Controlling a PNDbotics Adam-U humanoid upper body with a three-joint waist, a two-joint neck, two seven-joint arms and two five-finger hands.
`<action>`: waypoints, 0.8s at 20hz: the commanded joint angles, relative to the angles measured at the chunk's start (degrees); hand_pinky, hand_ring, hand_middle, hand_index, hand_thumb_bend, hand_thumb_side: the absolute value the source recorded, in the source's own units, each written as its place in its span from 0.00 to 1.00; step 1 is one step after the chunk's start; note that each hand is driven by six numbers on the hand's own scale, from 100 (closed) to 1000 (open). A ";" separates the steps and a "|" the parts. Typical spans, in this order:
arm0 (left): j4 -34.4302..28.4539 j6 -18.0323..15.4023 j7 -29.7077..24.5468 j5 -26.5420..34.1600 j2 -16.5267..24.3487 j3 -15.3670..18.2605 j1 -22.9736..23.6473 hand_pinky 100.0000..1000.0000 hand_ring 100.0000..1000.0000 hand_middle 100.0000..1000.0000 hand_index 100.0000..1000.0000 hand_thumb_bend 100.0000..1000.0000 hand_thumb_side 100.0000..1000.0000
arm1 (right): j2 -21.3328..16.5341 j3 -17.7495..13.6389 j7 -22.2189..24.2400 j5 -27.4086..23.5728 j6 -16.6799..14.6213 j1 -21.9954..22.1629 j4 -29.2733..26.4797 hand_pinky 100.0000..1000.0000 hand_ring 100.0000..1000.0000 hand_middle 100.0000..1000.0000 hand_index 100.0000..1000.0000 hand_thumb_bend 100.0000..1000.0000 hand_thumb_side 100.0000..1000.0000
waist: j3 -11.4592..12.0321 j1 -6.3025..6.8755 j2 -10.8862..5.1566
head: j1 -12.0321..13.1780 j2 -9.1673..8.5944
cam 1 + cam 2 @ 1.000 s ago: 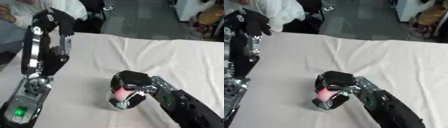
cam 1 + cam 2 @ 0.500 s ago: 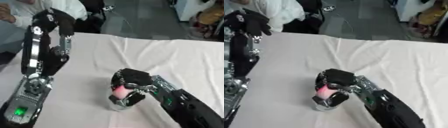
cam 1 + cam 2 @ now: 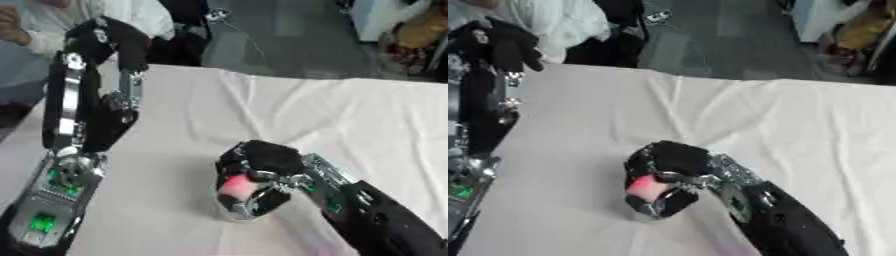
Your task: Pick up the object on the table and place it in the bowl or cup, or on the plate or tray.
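Right hand (image 3: 258, 172) is curled around a small pink object (image 3: 236, 186), held directly over, perhaps partly inside, a clear cup (image 3: 241, 210) on the white tablecloth (image 3: 350, 115); judged, the hand sits this low so the object drops straight into the cup rather than beside it. Whether the pink object already rests in the cup cannot be told, since the fingers cover its mouth, and no other contents show. Left hand (image 3: 509, 42) hangs black and raised, well away from the cup toward the table's far left edge; its fingers droop, relaxed, holding nothing.
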 commanded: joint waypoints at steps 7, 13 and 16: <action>-0.88 -0.21 -0.05 0.15 0.75 0.05 -0.82 0.48 0.32 0.51 0.58 0.00 0.62 | 0.33 -1.07 -1.18 0.93 -0.40 -0.77 -0.12 0.00 0.42 0.47 0.59 0.00 0.46 | -0.11 0.31 -0.68 | 0.17 -0.42; -0.88 -0.20 -0.06 0.14 0.75 0.03 -0.82 0.48 0.32 0.51 0.58 0.00 0.62 | 0.33 -1.15 -3.13 2.02 0.64 -0.76 -0.28 0.09 0.49 0.55 0.64 0.00 0.48 | -0.12 0.31 -0.67 | 0.16 -0.44; -0.88 -0.19 -0.08 0.14 0.76 0.02 -0.82 0.48 0.32 0.51 0.58 0.00 0.62 | 0.35 -1.08 -4.03 2.57 0.92 -0.75 -0.30 0.17 0.52 0.56 0.65 0.00 0.50 | -0.13 0.31 -0.69 | 0.11 -0.46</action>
